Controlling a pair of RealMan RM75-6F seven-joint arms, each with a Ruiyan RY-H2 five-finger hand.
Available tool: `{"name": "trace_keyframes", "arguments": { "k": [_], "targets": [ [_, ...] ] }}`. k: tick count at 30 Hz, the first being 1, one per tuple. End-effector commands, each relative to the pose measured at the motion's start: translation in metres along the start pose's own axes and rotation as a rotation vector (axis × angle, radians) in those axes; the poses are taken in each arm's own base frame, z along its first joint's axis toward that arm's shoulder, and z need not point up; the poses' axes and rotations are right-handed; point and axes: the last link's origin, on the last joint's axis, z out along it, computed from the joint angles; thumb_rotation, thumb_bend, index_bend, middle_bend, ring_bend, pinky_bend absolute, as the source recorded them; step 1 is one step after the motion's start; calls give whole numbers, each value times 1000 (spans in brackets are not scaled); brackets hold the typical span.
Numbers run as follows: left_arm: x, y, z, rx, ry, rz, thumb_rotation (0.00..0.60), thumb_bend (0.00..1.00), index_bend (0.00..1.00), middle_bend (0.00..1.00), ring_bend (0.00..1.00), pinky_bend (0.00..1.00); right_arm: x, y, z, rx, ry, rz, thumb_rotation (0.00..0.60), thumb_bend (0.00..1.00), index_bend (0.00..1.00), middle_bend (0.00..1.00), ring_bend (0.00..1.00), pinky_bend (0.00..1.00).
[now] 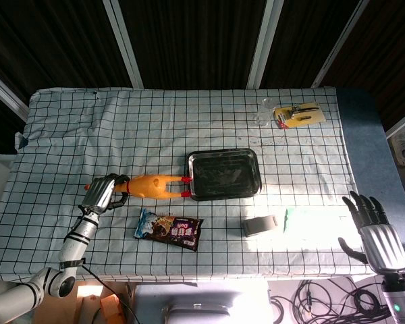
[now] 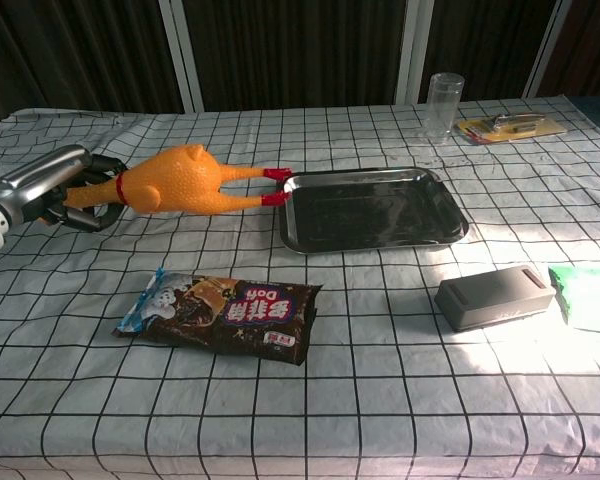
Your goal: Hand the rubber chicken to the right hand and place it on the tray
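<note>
Holding the rubber chicken [image 2: 180,181] by its head end, the left hand [image 1: 101,193] points its legs toward three o'clock, at the tray [image 1: 224,192]; the right hand [image 1: 373,229], fingers spread and empty, waits well apart.

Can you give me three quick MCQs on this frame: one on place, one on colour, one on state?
1. Where is the snack bag?
A. Inside the tray
B. On the cloth, nearer the camera than the rubber chicken
C. Beside the clear cup

2. What colour are the rubber chicken's feet?
A. Red
B. Green
C. White

3. What is the left hand doing?
A. Resting open on the table
B. Holding the chicken by its neck end
C. Pressing on the tray

Answers:
1. B, it lies on the checked cloth below the chicken in the chest view.
2. A, the feet by the tray rim are red.
3. B, its fingers wrap the neck end.
</note>
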Motion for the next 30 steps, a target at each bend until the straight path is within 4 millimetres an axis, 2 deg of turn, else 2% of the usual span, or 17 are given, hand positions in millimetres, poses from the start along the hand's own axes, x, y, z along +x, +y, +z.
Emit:
{"name": "trace_keyframes", "arguments": {
  "k": [1, 6, 11, 12, 17, 20, 24, 30],
  "targets": [
    [6, 10, -11, -39, -2, -35, 600, 764, 615, 701, 462, 711, 7, -28, 22, 155, -13, 119, 600, 233, 0, 0, 0, 0],
    [5, 25, -16, -47, -12, -54, 600, 769, 614, 705, 466, 725, 28, -83, 69, 306, 0, 195, 600, 233, 0, 0, 0, 0],
    [-1, 34, -17, -33, -13, -38, 600, 768, 614, 706, 466, 725, 38, -154, 114, 393, -53, 251, 600, 233, 0, 0, 0, 0],
    [-4, 36, -16, -27, -14, -34, 600, 768, 614, 706, 466, 726, 37, -173, 125, 413, -73, 253, 600, 233, 0, 0, 0, 0],
    [-10, 44, -17, -16, -18, -19, 600, 771, 614, 707, 468, 728, 21, -226, 151, 430, -135, 226, 600, 232, 0, 0, 0, 0],
    [-13, 51, -19, -26, -13, -3, 600, 773, 614, 707, 467, 728, 2, -258, 161, 424, -216, 236, 600, 232, 0, 0, 0, 0],
    [-15, 57, -19, -31, -7, -2, 600, 774, 614, 707, 467, 728, -17, -283, 171, 410, -277, 219, 600, 233, 0, 0, 0, 0],
    [-18, 66, -21, -53, -6, 3, 600, 775, 614, 707, 467, 728, -40, -314, 174, 413, -300, 188, 600, 233, 0, 0, 0, 0]
  ]
}}
